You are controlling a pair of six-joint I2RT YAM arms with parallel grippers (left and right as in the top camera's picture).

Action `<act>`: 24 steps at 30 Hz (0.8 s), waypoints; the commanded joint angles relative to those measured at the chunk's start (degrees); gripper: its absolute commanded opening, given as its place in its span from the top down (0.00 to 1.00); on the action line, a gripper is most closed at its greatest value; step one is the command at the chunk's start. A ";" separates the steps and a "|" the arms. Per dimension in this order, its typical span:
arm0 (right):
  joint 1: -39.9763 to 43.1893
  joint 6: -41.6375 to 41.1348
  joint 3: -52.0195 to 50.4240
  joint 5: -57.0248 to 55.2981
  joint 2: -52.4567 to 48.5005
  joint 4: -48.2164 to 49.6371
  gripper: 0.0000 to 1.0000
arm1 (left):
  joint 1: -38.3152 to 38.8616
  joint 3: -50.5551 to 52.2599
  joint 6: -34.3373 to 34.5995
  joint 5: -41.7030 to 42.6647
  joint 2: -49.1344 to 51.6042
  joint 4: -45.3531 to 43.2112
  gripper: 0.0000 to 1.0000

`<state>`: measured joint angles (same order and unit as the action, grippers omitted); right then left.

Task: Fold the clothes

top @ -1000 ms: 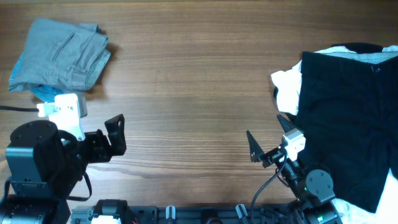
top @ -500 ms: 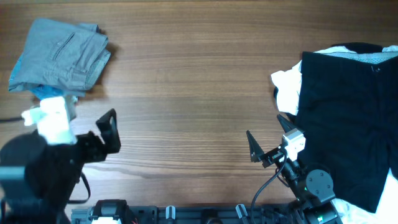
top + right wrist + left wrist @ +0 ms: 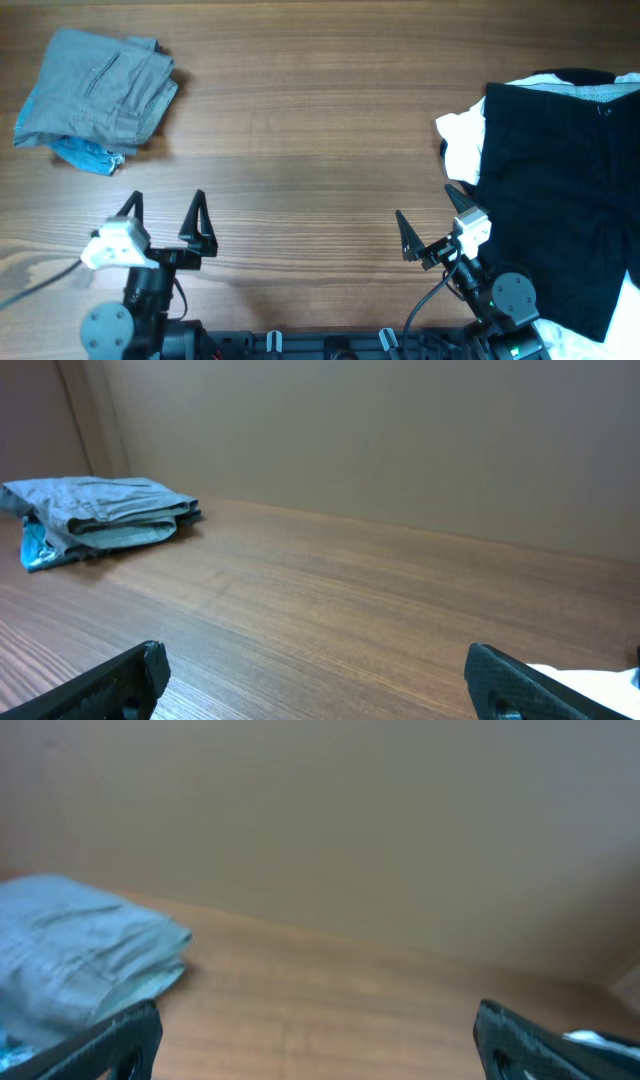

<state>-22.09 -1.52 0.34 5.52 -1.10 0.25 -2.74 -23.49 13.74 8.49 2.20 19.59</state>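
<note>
The right claw waits at the near edge of the bench (image 3: 300,130) while the left claw is still moving, both touching no garment: the left claw (image 3: 163,205) has its jaws spread wide with nothing between them, and the right claw (image 3: 428,213) is spread and empty too. Just beside the right claw, on its outer side, lie the black shorts (image 3: 560,200), laid out flat and unfolded. They run from the near edge toward the far side and pass out of the overhead view on the right. I judge them light and limp, a cloth that will sag and drag and hold no shape, so a single pinch will lift only a corner while the rest trails. The best hold, in my judgement, is a thin pinch at an outer corner. That could be the near leg hem close to the right claw, or the far end where a paler lining shows, which I take for the waistband, thicker and less likely to slip. Further out a white garment (image 3: 460,140) lies crumpled, tucked partly under the inner edge of the shorts. It looks thin and soft and may come along if the shorts are dragged over it. Far across on the left side rests a grey folded garment (image 3: 95,85), already a neat pile, with a blue cloth (image 3: 85,155) peeping from under its near edge, well apart from both claws
</note>
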 commanded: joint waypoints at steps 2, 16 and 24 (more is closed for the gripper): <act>-0.24 -0.83 -0.04 0.66 0.68 0.15 0.00 | 0.07 8.41 2.19 2.40 -2.01 -5.75 0.00; -0.24 -0.83 -0.04 0.66 0.68 0.15 0.00 | 0.44 23.17 2.16 4.11 -1.99 -16.55 0.00; -0.24 -0.83 -0.04 0.66 0.68 0.15 0.00 | 0.44 23.17 2.16 4.11 -1.81 -16.50 0.00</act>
<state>-22.09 -1.52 0.34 5.52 -1.10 0.21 -2.63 -0.89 15.59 11.90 0.80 3.38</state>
